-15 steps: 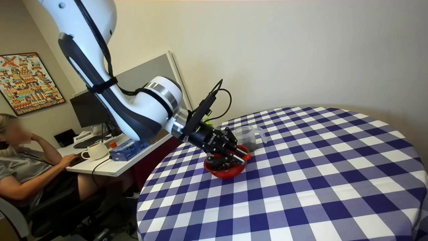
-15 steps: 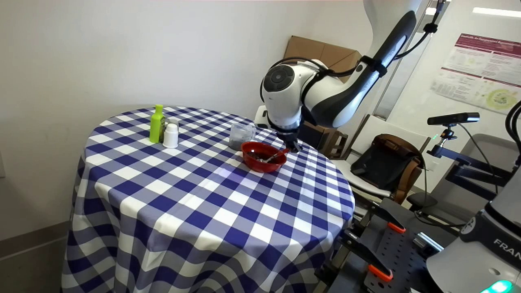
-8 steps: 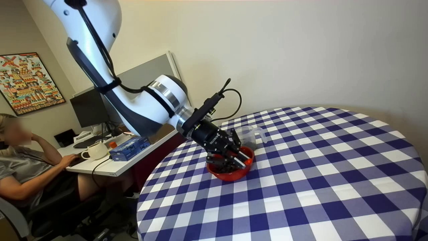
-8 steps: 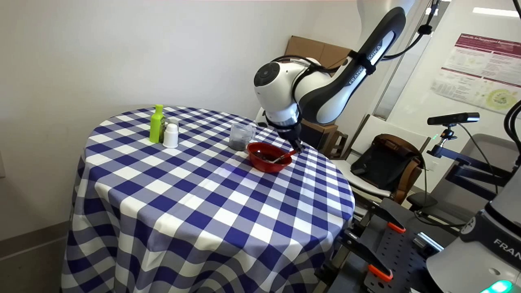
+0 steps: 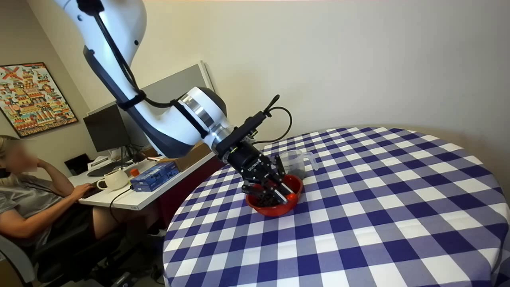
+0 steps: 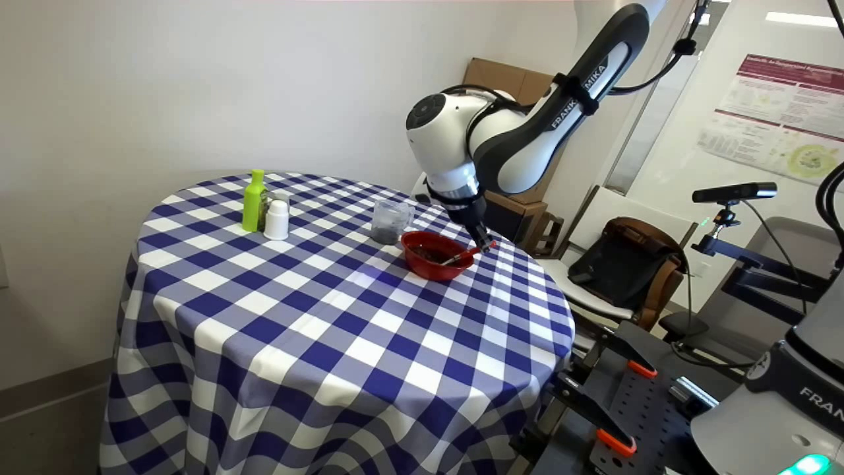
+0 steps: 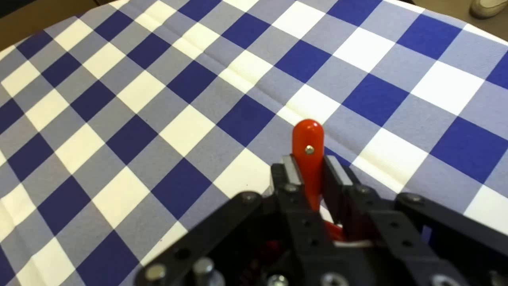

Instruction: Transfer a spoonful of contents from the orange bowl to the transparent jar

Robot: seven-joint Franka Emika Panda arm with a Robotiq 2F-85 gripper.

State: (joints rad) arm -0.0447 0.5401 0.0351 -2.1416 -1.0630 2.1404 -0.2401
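Have the red handle of the spoon (image 6: 469,253) gripped in the hand (image 7: 312,169), with pads (image 7: 292,171) pressed to either side of it and its rounded end poking out beyond them. Reach down aslant with the metal stem into the orange bowl (image 6: 435,270), in among dark contents (image 6: 427,253); cannot make out the tip in there. Find that bowl upright on the table (image 5: 398,191), filled only partway, with reddish inner wall showing above the dark stuff. Find the transparent jar (image 6: 390,214), upright just beside it and fitted with a side handle; see through the clear wall to a low, dark grey layer (image 6: 384,235) at the bottom. Cannot tell a narrow gap from a touch between bowl and jar. Well apart from both, in an exterior view, see a lime-green bottle (image 6: 253,203) and a white bottle (image 6: 277,223) close together, too opaque to look into. As for edges, have bowl and hand nearer the table's left curve than the right one in an exterior view, with a plain wall (image 5: 358,71) behind the far rim. Have open room there to the right of the bowl, over a broad sweep of checked tablecloth (image 5: 338,247); in the wrist view, see the same checks spread beyond the handle's end, with the table edge curving away at both upper corners.
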